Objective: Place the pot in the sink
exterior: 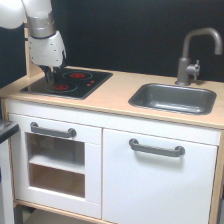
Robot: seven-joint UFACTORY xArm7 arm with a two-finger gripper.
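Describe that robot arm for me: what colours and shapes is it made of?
The arm is smooth, rounded white casing with a grey metallic ring band around one joint. Below that sits a blocky white housing, tapering to a small dark end effector at the tip. The picture is too blurry to show cables or markings, and the fingers cannot be made out separately.

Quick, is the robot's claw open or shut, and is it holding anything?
Gripper: cannot be told; its dark fingers hang low over the stovetop, too blurry to see the gap. No pot is visible in it.
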